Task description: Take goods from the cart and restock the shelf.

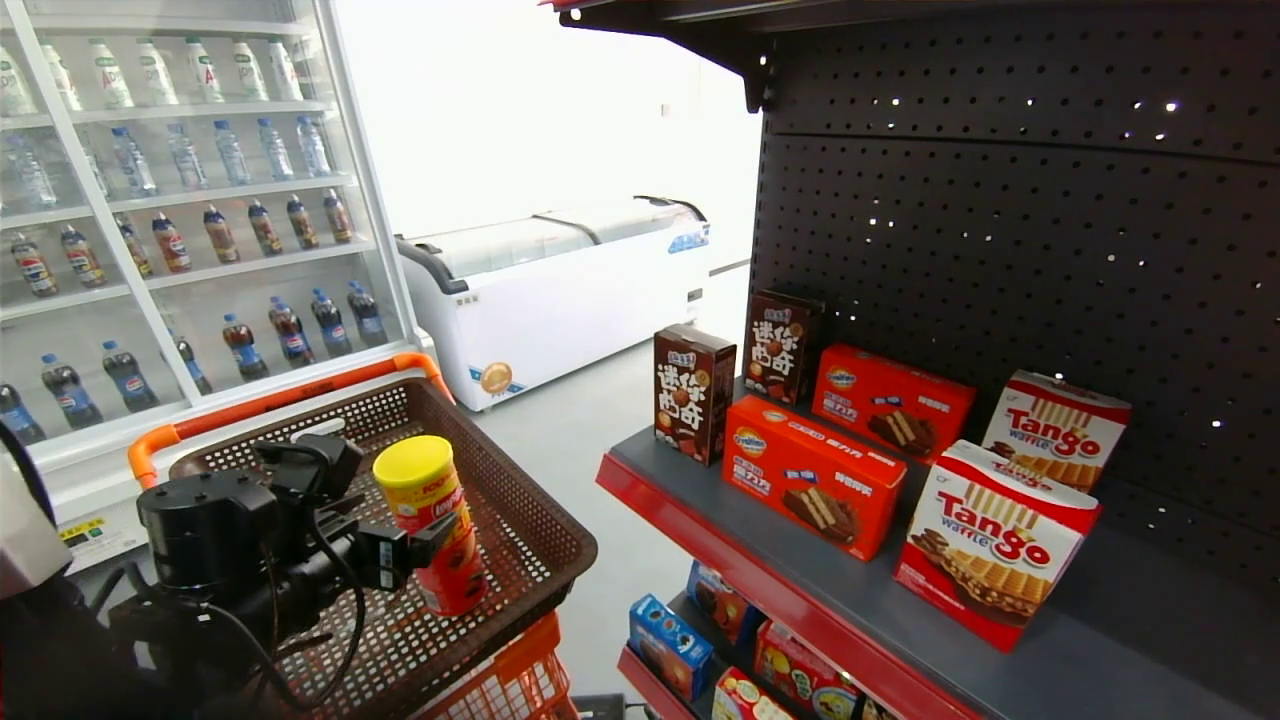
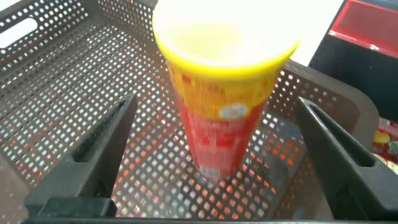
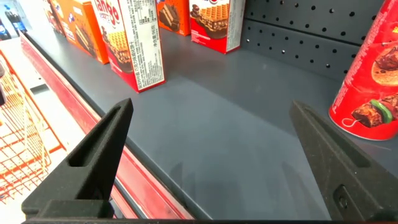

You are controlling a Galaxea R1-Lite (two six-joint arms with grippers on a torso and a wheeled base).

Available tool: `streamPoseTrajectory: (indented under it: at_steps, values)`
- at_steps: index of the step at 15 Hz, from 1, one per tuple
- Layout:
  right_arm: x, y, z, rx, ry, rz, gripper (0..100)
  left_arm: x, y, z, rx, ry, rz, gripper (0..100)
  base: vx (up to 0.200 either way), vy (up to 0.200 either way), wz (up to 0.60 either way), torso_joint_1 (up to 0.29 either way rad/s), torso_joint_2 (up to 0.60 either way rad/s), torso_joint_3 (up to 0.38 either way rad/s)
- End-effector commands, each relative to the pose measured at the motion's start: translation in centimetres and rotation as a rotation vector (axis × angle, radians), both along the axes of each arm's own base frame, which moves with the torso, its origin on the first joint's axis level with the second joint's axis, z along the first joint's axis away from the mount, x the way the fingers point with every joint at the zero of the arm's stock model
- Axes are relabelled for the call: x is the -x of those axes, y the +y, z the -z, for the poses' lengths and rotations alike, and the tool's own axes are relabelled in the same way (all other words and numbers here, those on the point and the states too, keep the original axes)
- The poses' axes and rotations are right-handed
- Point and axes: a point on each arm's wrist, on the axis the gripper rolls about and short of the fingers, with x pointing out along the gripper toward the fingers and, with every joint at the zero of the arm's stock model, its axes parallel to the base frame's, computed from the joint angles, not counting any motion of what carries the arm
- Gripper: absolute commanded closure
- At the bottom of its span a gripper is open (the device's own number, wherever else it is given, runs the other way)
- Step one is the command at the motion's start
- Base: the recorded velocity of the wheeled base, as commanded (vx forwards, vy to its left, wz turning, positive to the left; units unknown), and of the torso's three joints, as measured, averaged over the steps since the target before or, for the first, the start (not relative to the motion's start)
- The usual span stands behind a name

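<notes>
A red can with a yellow lid (image 1: 435, 525) stands upright in the brown mesh basket (image 1: 545, 520) of the cart. In the left wrist view the can (image 2: 224, 93) rises between the two fingers of my left gripper (image 2: 216, 107), which is open, with a gap on each side of the can. My right gripper (image 3: 211, 109) hangs open over a bare stretch of the grey shelf board (image 3: 236, 124), holding nothing. Another red can (image 3: 370, 81) stands on that board beside it.
The shelf (image 1: 1100, 640) carries brown boxes (image 1: 693, 390), orange boxes (image 1: 810, 475) and wafer boxes (image 1: 990, 540), against a black pegboard back. More goods sit on the lower shelf (image 1: 670, 645). Behind the cart are a drinks cooler (image 1: 180, 200) and a chest freezer (image 1: 560, 280).
</notes>
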Motion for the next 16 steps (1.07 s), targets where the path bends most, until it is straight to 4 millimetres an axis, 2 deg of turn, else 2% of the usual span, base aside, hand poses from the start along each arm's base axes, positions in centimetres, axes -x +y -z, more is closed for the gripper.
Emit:
streamPoseTrajectory:
  at_steps: [1, 5, 9, 10, 16]
  values:
    - [0.0, 0.0, 0.0, 0.000, 0.000, 0.000, 0, -1.8, -0.1, 1.5, -0.004, 0.021, -0.001, 0, 0.000, 0.000, 0.00, 0.000, 0.00, 0.000]
    - [0.0, 0.0, 0.0, 0.000, 0.000, 0.000, 0, -2.3, -0.4, 2.8, -0.022, 0.043, -0.033, 0, 0.000, 0.000, 0.00, 0.000, 0.00, 0.000]
    - [0.0, 0.0, 0.0, 0.000, 0.000, 0.000, 0, -2.6, -0.5, 2.8, -0.019, 0.038, -0.031, 0, 0.000, 0.000, 0.00, 0.000, 0.00, 0.000]
    - [0.0, 0.0, 0.0, 0.000, 0.000, 0.000, 0, -2.7, -0.8, 2.7, -0.021, 0.030, -0.021, 100, 0.000, 0.000, 0.00, 0.000, 0.00, 0.000]
    - [0.0, 0.0, 0.0, 0.000, 0.000, 0.000, 0, -2.1, -2.1, 2.7, -0.065, 0.040, 0.014, 100, 0.000, 0.000, 0.00, 0.000, 0.00, 0.000]
